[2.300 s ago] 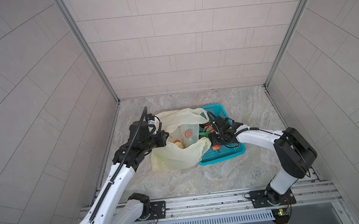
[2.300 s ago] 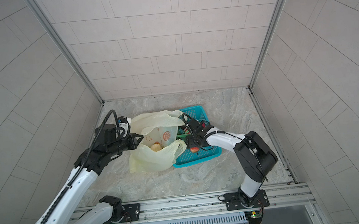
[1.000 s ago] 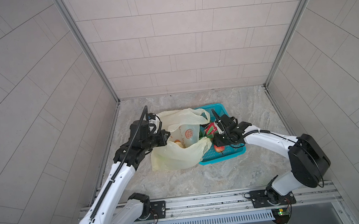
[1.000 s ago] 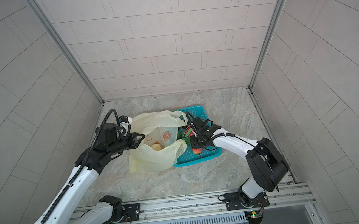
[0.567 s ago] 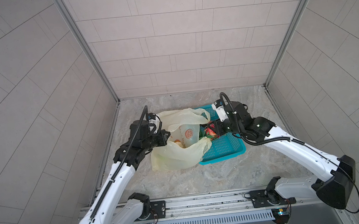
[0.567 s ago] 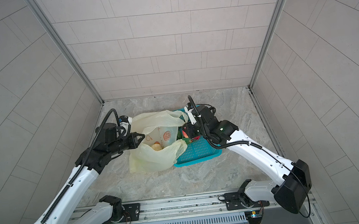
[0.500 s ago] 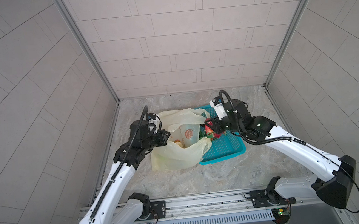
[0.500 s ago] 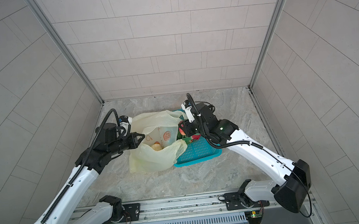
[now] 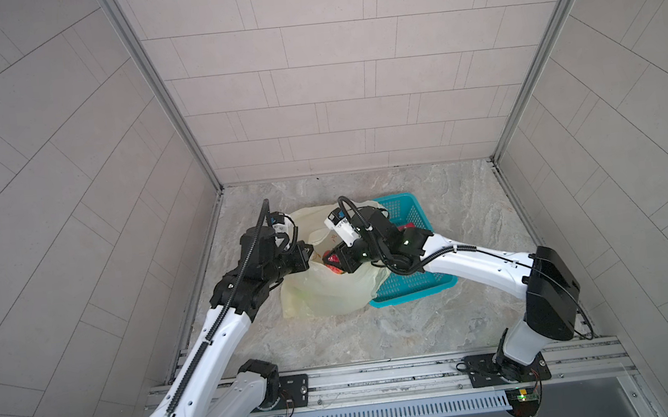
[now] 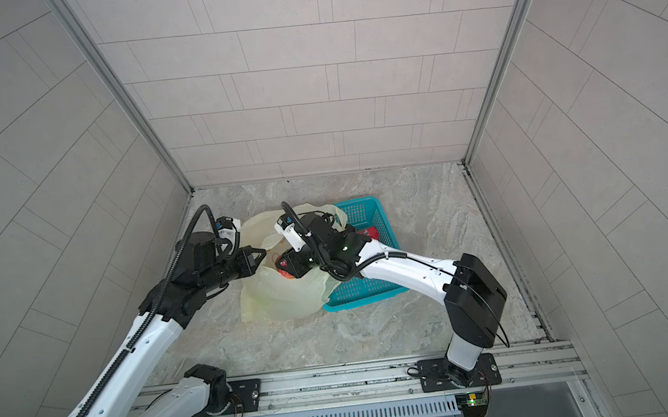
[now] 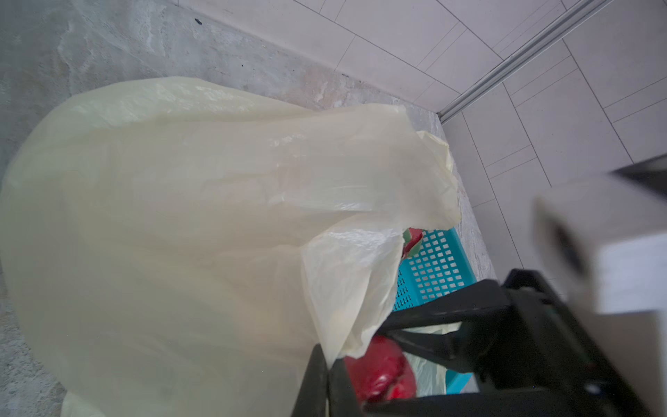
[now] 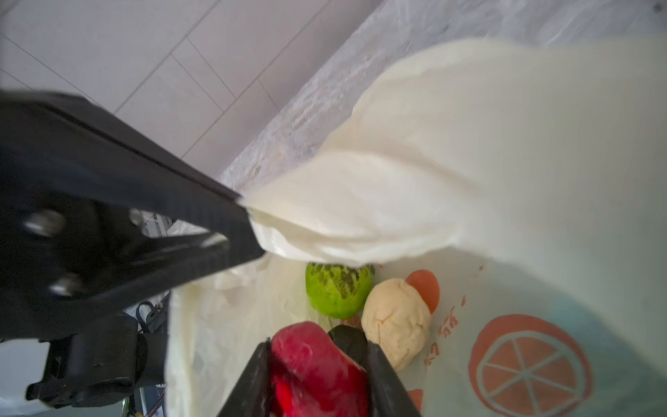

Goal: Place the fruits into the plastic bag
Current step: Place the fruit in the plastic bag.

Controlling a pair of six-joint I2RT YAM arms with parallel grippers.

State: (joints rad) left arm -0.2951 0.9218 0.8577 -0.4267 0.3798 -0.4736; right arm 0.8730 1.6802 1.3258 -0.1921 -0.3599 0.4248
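Right wrist view: the right gripper [image 12: 317, 348] clamps the red-pink dragon fruit [image 12: 314, 379] between narrowed jaws, poised over the open mouth of the plastic bag [image 12: 487, 162]. Just beyond its tips, inside the bag, lie a round green fruit [image 12: 337, 289] and a pale cream lump [image 12: 395, 325], touching each other. Beside the right gripper, the left gripper [image 12: 249, 224] is pinched fully together on the bag's rim, holding it raised. In both top views the teal basket [image 9: 408, 285] [image 10: 357, 291] sits beneath the right gripper's wrist, touching the bag.
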